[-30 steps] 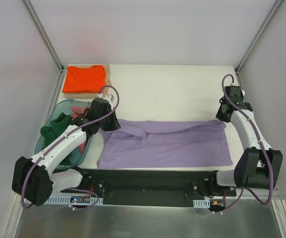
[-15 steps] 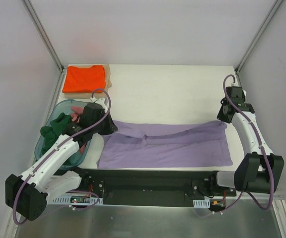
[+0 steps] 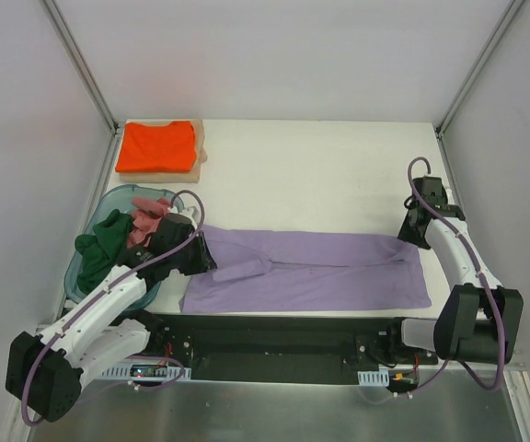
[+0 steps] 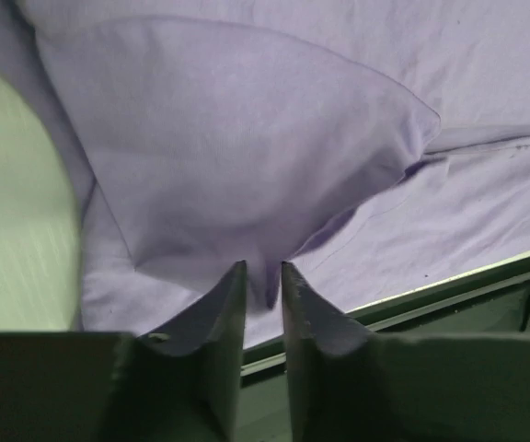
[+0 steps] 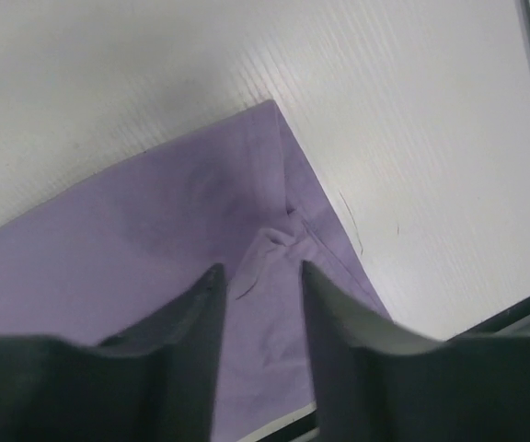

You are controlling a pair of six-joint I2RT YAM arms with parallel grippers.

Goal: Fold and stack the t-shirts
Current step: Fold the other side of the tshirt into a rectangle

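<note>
The purple shirt point(image 3: 320, 272) lies as a long folded band along the near edge of the worktop point(image 3: 311, 175). At its left end the left gripper point(image 4: 263, 273) has its fingers nearly together, opening to let go of a raised fold of the cloth. The right gripper point(image 5: 258, 276) is at the band's far right corner, fingers spread around a small pucker. The orange shirt point(image 3: 155, 145) sits folded on the board point(image 3: 199, 158) in the far left corner. The green shirt point(image 3: 97, 250) and pink shirt point(image 3: 145, 221) lie heaped in the tub point(image 3: 118, 193) at the left edge.
</note>
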